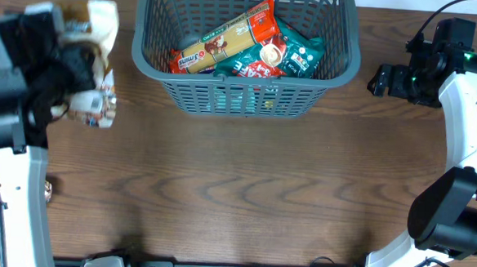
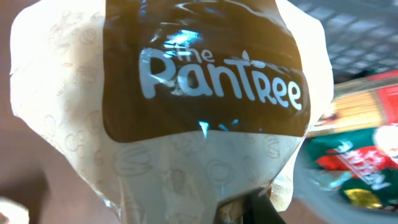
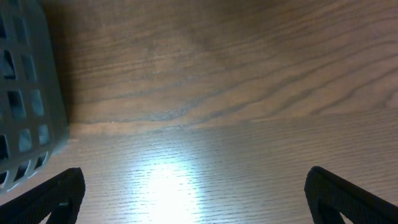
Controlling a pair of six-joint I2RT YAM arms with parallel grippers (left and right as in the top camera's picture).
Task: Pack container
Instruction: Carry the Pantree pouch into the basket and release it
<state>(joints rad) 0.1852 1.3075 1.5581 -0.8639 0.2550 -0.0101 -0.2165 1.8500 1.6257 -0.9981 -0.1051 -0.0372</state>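
Observation:
The container (image 1: 144, 59) is a dark grey slotted basket at the top middle of the table. It holds a red and tan packet (image 1: 223, 39) and green packets (image 1: 296, 55). My left gripper (image 1: 71, 59) is at the far left, shut on a cream and brown "The Pantree" bag (image 2: 186, 106), which also shows in the overhead view (image 1: 101, 20). The bag fills the left wrist view and hides the fingers. My right gripper (image 3: 193, 193) is open and empty over bare wood, right of the container (image 3: 25, 112).
A white and brown packet (image 1: 93, 105) lies on the table below the left gripper. The wooden table (image 1: 244, 191) spreads in front of the basket.

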